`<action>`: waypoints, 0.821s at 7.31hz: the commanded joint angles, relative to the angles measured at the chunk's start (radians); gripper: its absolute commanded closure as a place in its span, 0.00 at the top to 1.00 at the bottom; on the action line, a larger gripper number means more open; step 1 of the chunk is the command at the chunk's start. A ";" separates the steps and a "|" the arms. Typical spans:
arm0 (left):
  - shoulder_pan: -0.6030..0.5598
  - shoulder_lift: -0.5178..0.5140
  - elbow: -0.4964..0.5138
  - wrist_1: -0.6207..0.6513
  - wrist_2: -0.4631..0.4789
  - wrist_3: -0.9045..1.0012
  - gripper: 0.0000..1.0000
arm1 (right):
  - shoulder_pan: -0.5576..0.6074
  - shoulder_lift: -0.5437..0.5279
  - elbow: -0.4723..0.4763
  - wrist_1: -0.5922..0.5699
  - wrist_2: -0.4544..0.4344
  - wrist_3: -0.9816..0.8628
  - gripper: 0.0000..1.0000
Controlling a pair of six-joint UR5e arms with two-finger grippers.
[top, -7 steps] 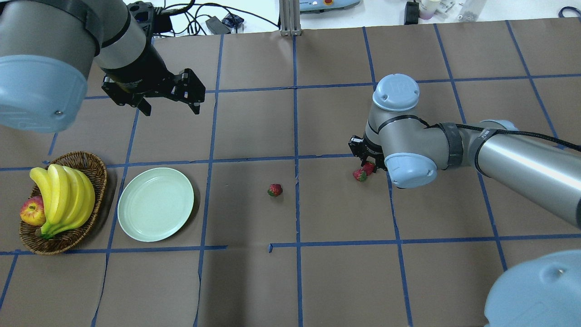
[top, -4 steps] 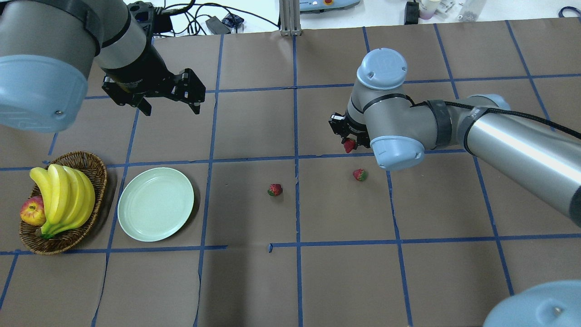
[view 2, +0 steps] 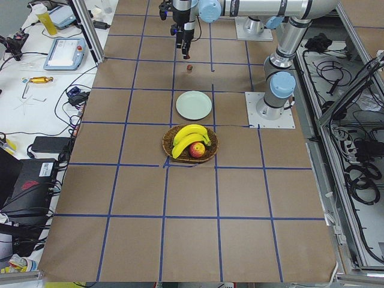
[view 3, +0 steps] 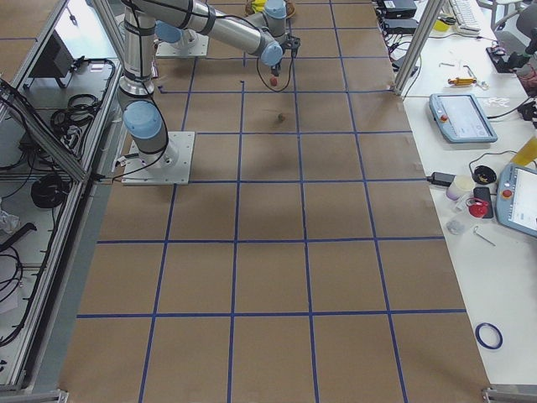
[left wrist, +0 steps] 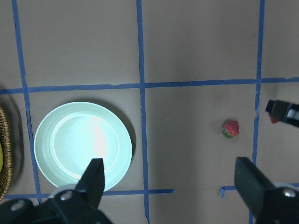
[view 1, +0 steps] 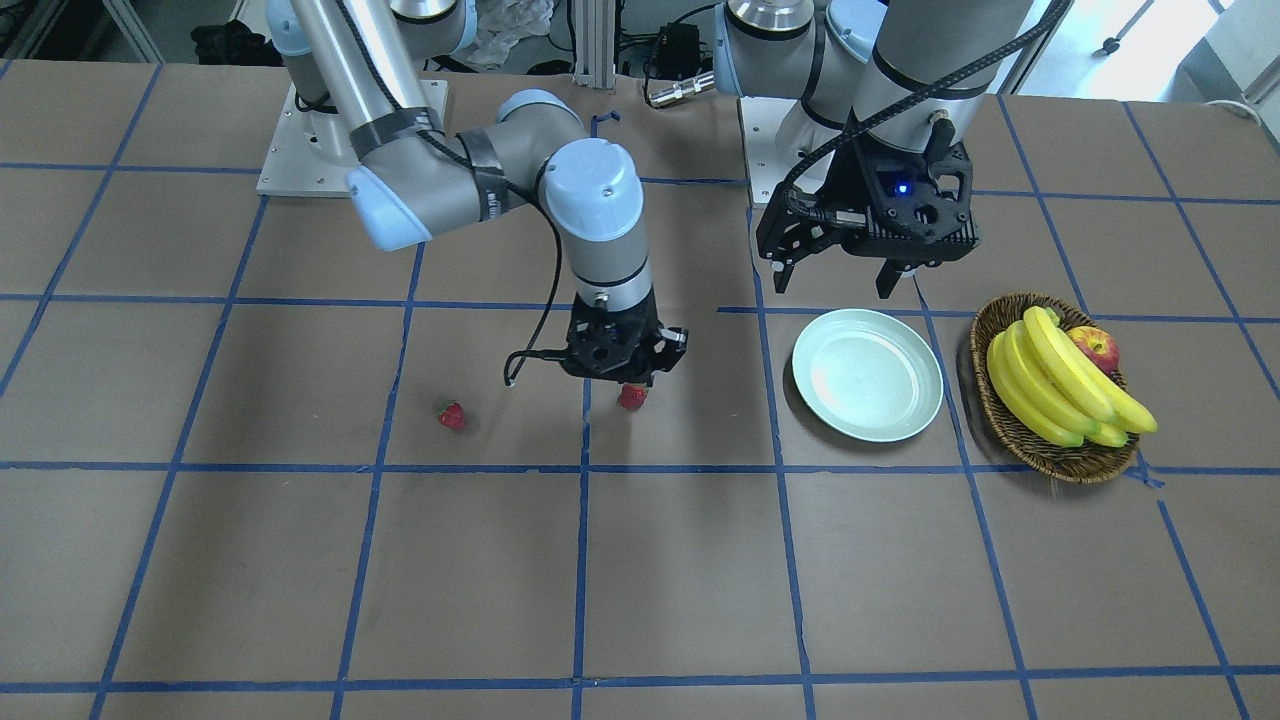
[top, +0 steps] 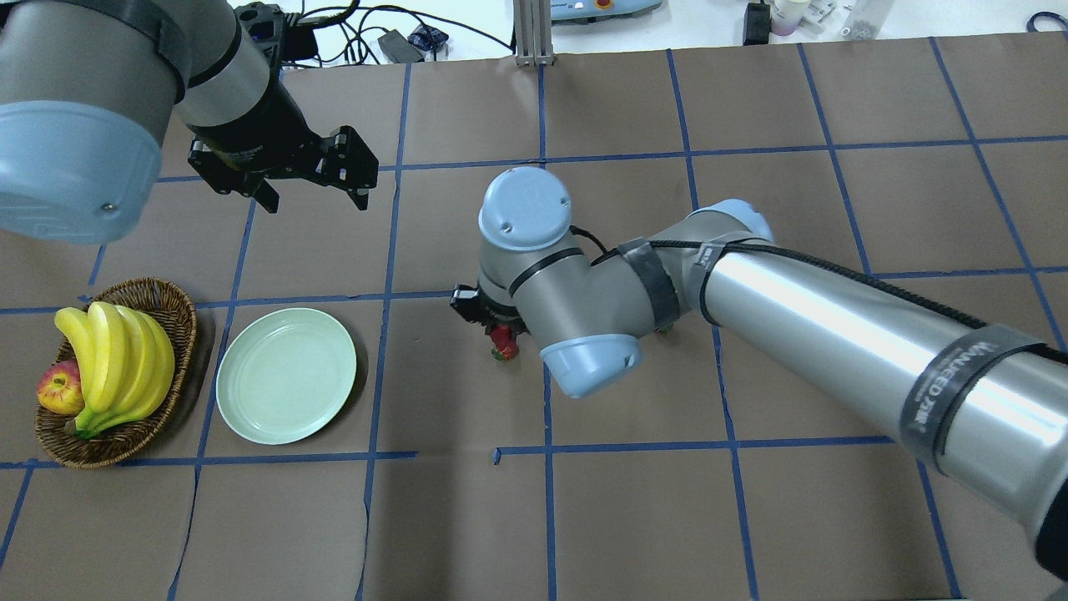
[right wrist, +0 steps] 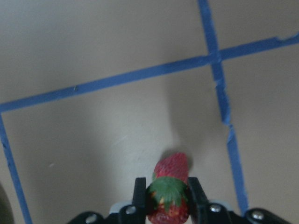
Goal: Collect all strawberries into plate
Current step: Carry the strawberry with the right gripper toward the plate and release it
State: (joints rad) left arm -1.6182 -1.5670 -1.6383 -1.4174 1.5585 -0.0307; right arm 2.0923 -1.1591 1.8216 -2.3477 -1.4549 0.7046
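My right gripper (right wrist: pixel 168 196) is shut on a strawberry (right wrist: pixel 167 208), green cap up, and holds it above the table. A second strawberry (right wrist: pixel 173 165) lies on the paper just beyond it; it also shows in the left wrist view (left wrist: pixel 230 129). In the overhead view the two fruits overlap under the right gripper (top: pixel 492 321). A third strawberry (view 1: pixel 451 415) lies alone further along the table. The pale green plate (top: pixel 286 376) is bare, well to the side of the right gripper. My left gripper (top: pixel 314 199) hangs open and empty above the table beyond the plate.
A wicker basket (top: pixel 188 334) beside the plate holds bananas (top: pixel 125 359) and an apple (top: pixel 58 391). The right arm's forearm (top: pixel 834 334) stretches across the right half of the table. Blue tape lines grid the brown paper.
My right gripper, shut on a strawberry, has lifted away from the right-hand strawberry and swung left to above the middle one. The left arm has not moved.
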 commanded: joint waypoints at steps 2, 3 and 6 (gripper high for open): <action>0.000 0.001 0.000 0.000 0.000 0.000 1.00 | 0.095 0.088 -0.018 -0.009 -0.004 0.019 0.27; 0.000 0.001 0.000 0.000 0.000 0.000 1.00 | 0.094 0.084 -0.018 -0.005 -0.010 0.012 0.99; 0.000 0.005 -0.002 0.000 0.000 0.000 1.00 | 0.042 -0.005 -0.025 0.069 -0.063 -0.023 1.00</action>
State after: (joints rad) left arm -1.6179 -1.5632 -1.6395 -1.4174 1.5585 -0.0307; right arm 2.1656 -1.1072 1.7976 -2.3290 -1.4823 0.6894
